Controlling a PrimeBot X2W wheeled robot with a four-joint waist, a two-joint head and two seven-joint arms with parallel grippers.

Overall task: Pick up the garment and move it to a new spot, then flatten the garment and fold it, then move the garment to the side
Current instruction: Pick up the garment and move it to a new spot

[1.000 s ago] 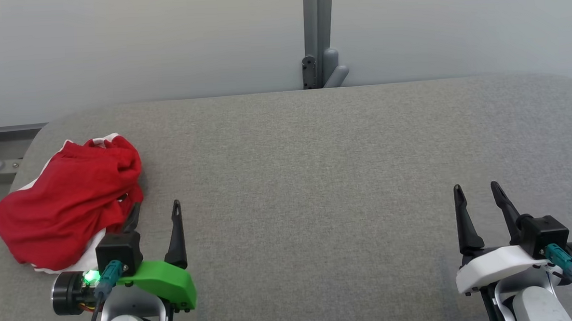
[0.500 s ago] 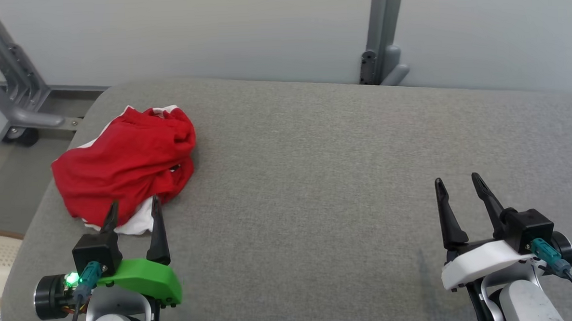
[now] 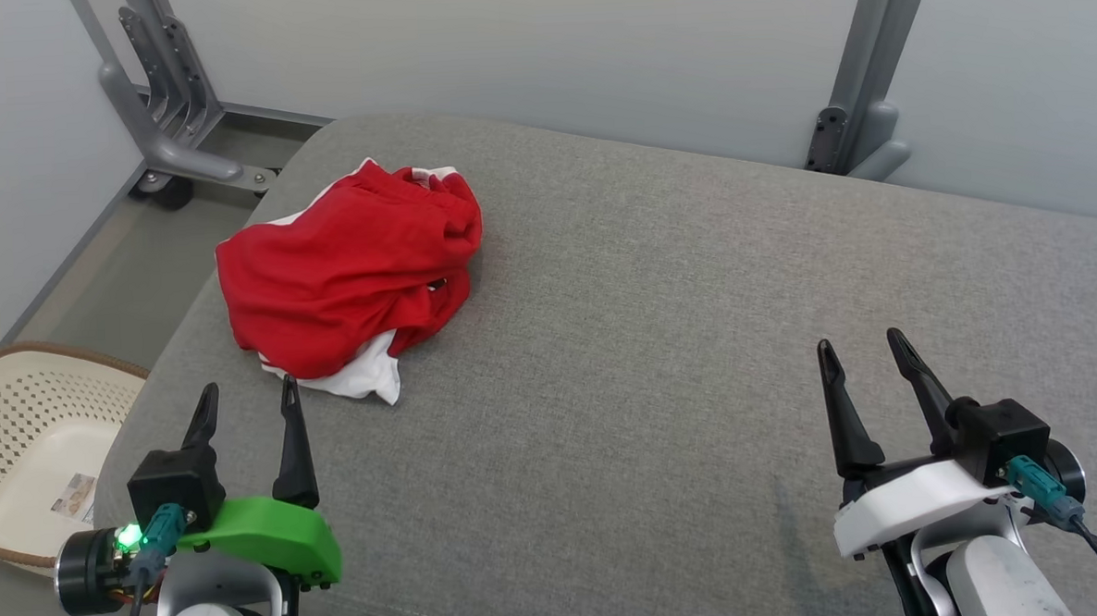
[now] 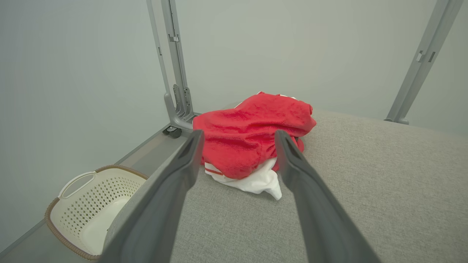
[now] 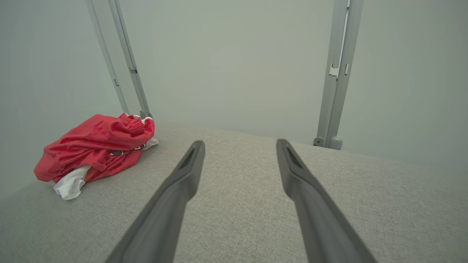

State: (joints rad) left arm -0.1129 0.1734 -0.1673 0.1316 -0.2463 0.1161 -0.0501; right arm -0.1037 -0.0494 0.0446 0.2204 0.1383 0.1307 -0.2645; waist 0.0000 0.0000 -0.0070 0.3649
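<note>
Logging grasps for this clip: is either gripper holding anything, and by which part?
Nothing is held: left gripper and right gripper show open, empty jaws; the red garment lies crumpled nearby.

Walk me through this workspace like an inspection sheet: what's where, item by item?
Surface: grey fabric-covered table, flat.
Job's things: red and white garment, crumpled in a heap near the far left corner.
Clutter: pale perforated basket on the floor, left of the table.
Grippers: left gripper jaws open, just short of the garment; right gripper jaws open, above bare table.
Cables: teal-plugged cable at each wrist.
Surroundings: grey metal posts, pale wall.
</note>
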